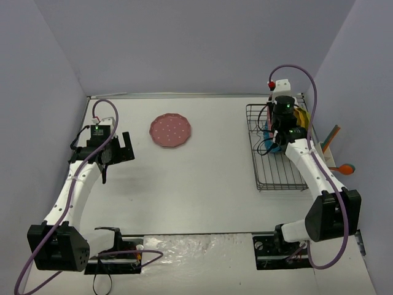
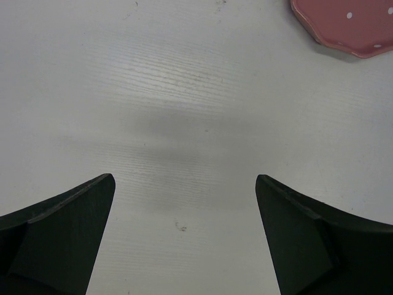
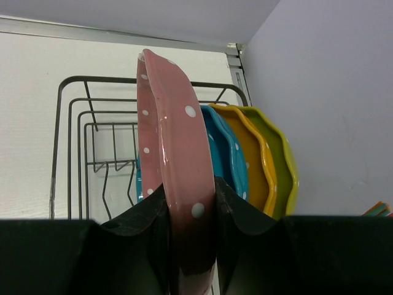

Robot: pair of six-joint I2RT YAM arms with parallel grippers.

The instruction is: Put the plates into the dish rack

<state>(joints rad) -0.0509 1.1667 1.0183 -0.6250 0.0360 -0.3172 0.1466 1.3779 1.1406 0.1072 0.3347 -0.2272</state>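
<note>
From my station the right wrist camera tells most of the story: the right gripper is pinching a pink plate by its lower edge, the two dark fingers pressed against either face, and the plate stands on edge, nearly upright, with its white dots facing me. It hangs over the far end of the dish rack, just beside three plates that stand in the rack on edge, one behind another toward the right wall: a blue plate nearest the held one, then an orange-yellow plate, then a yellow-green plate. The fingers hide the bottom of the pink plate, so I cannot tell whether it sits between the tines or hangs just above them. In the overhead view the rack lies along the right side of the table, its near half showing only bare wire. A second pink plate lies flat on the table toward the far middle, well apart from the rack. The left gripper hovers over bare tabletop with its fingers spread wide and nothing between them; on its wrist camera the scalloped rim of that flat plate only shows in the upper right corner, so the gripper is near the plate but not touching it.
</note>
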